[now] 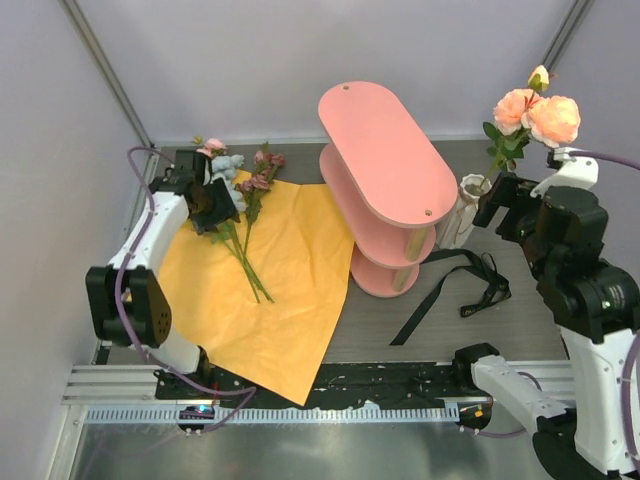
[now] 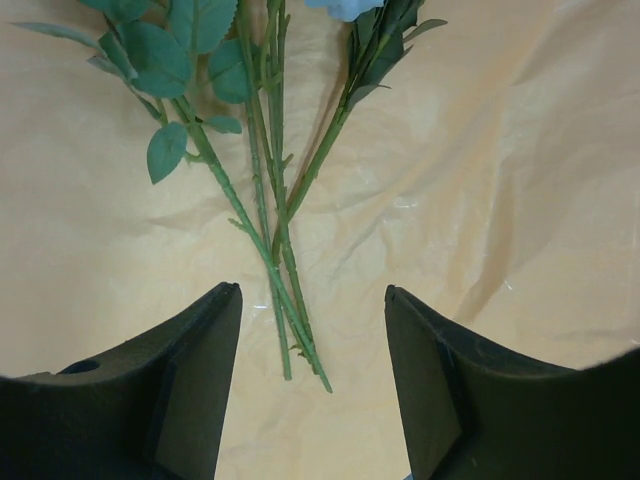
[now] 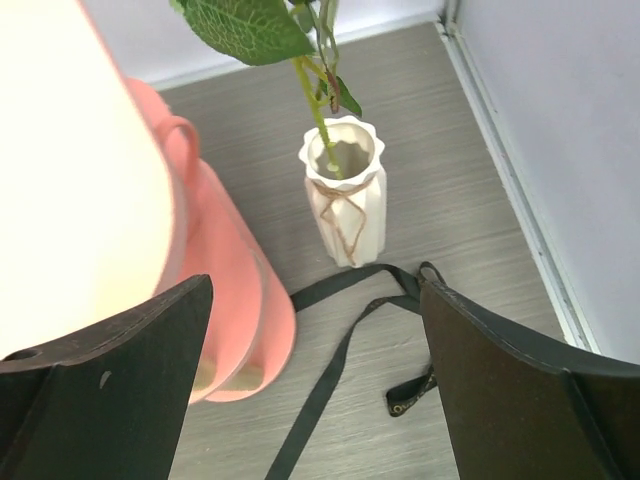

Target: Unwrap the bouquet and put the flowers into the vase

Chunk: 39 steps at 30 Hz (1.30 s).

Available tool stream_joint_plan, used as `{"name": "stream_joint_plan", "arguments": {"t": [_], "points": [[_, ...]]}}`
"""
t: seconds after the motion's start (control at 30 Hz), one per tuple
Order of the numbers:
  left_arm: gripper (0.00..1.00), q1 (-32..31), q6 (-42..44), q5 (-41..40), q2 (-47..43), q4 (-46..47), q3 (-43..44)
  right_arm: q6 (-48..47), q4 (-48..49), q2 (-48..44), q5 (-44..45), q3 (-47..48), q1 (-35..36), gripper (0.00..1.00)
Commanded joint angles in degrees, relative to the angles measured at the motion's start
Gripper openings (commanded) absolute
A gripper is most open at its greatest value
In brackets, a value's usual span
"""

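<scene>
Grey surface (image 1: 450, 330), orange paper (image 1: 290, 300) spread flat, ribbon (image 1: 470, 285) off: unwrapping looks done. Your right fingers (image 3: 500, 380) stand wide apart and empty, the vase (image 3: 345, 205) just beyond them with the peach roses (image 1: 535, 112) standing in it. Your left fingers (image 2: 190, 380) are parted, green stems (image 2: 275, 250) lying between their tips on the paper. Next, I'd judge: close on those stems, lift, and carry them to the vase's narrow neck.

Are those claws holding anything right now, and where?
Nothing. The left gripper straddles loose stems, jaws apart; the right gripper hangs open near the vase.
</scene>
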Motion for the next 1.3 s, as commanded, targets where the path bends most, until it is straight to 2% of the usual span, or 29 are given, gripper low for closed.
{"name": "stream_joint_plan", "arguments": {"t": [0.0,0.07,0.1,0.17,0.2,0.27,0.3,0.33,0.37,0.43,0.53,0.57,0.63,0.8,0.97,1.1,1.13,1.2,1.27], "points": [[0.59,-0.2,1.6,-1.3,8.3,-5.5,8.3,-0.8,-4.0,-3.3,-8.7,6.3,-0.1,0.90],[0.56,-0.2,-1.5,-3.2,9.2,-5.2,7.1,-1.9,-2.7,-4.8,-13.4,6.8,0.4,0.90],[0.56,0.1,-3.3,-3.7,7.6,-2.5,5.4,-2.1,-1.9,-6.1,-19.4,7.3,0.6,0.90],[0.55,1.0,-9.5,-3.7,4.8,2.1,-1.7,-3.2,1.0,-7.0,-26.8,7.8,1.8,0.90],[0.54,2.2,-11.4,-2.8,2.3,6.3,-3.9,-3.5,2.0,-7.1,-35.1,8.3,2.7,0.90],[0.54,3.3,-16.7,-0.2,1.0,9.8,-9.3,-3.7,4.4,-6.0,-43.2,8.9,5.9,0.89],[0.54,6.2,-18.3,3.0,0.6,13.2,-11.0,-3.6,5.1,-5.3,-47.1,9.4,7.1,0.89],[0.54,7.3,-20.1,4.6,0.3,14.6,-12.5,-3.5,6.0,-3.3,-55.4,9.7,8.4,0.88],[0.53,8.3,-21.8,6.0,0.3,16.0,-15.0,-3.2,6.8,-2.4,-59.3,10.1,11.3,0.88],[0.52,10.3,-25.2,10.0,1.4,20.3,-16.9,-0.8,9.4,-0.8,-69.5,10.6,13.9,0.88],[0.49,10.8,-26.3,10.6,3.3,21.8,-17.6,5.1,15.9,2.7,-79.0,10.5,18.7,0.89],[0.47,10.8,-26.7,10.6,4.1,22.7,-18.2,7.5,21.2,4.7,-84.4,10.0,19.7,0.89],[0.46,10.8,-28.3,10.8,4.8,25.6,-19.1,11.1,26.6,6.9,-86.9,8.9,22.0,0.89],[0.42,10.8,-28.9,9.6,7.4,27.4,-19.3,5.1,20.8,19.7,-74.7,18.0,23.7,0.86],[0.40,10.8,-28.5,6.1,7.7,26.2,-19.3,7.6,25.3,28.5,-62.4,22.9,29.0,0.84],[0.38,10.5,-28.3,3.8,8.2,26.1,-19.8,6.3,23.8,35.1,-48.2,29.7,34.5,0.81],[0.38,10.5,-28.3,3.7,8.6,26.2,-19.9,5.5,22.1,36.6,-39.8,31.0,36.2,0.81],[0.37,10.3,-28.1,2.7,9.1,26.0,-20.0,4.1,20.1,40.6,-31.2,34.7,39.9,0.80],[0.37,10.2,-28.0,1.8,9.3,25.8,-20.2,2.9,17.1,44.6,-19.1,37.4,43.1,0.81]]}}
